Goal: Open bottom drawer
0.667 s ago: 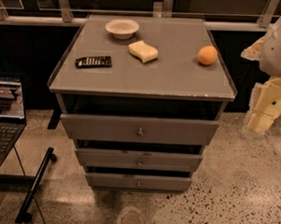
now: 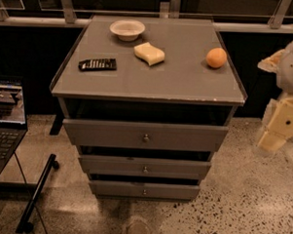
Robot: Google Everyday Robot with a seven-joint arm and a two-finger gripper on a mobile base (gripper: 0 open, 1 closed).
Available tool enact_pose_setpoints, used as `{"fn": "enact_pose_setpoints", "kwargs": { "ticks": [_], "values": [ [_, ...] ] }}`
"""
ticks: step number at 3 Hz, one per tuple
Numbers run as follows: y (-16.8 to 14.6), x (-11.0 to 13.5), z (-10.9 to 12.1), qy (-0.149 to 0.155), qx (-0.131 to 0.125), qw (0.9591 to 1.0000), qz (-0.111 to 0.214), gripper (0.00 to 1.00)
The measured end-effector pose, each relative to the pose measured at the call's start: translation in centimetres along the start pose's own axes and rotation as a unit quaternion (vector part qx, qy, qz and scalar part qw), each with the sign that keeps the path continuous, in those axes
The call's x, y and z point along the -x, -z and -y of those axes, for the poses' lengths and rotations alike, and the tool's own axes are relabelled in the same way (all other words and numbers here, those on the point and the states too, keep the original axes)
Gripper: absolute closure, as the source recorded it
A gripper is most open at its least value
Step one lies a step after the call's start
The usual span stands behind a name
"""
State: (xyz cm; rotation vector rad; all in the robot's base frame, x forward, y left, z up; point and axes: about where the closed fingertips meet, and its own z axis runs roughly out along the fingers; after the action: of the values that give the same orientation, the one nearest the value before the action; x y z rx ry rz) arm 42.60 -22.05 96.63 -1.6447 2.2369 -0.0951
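Note:
The grey cabinet has three drawers stacked at its front. The bottom drawer is the narrowest and slimmest, with a tiny round metal knob at its centre. Its front sits just above the floor, below the mid-width drawer and the widest top drawer. My gripper is a cream-coloured block at the right edge of the view, level with the top drawer. It is well off to the right of the cabinet and touches nothing.
On the cabinet top lie a white bowl, a yellow sponge, an orange and a black remote. An open laptop and a black stand leg are at the left. The floor is speckled.
My arm at the right edge has dropped slightly lower. The cabinet, its drawers and the objects on top have not moved.

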Motion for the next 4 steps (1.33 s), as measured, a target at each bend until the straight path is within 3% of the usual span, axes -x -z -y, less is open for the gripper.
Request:
{"fn": "enact_pose_setpoints", "kwargs": {
  "ticks": [1,2,3,4],
  "values": [
    [-1.7,-2.4,-3.7,-0.085,-0.012,0.9953,0.046,0.0],
    [-6.2,-5.3,-7.4,-0.177,-0.005,0.9789,0.101,0.0],
    [-12.9,-6.9,-10.1,-0.239,0.029,0.9587,0.151,0.0],
    [-14.4,-7.0,-10.3,-0.254,0.039,0.9526,0.162,0.17]
  ]
}}
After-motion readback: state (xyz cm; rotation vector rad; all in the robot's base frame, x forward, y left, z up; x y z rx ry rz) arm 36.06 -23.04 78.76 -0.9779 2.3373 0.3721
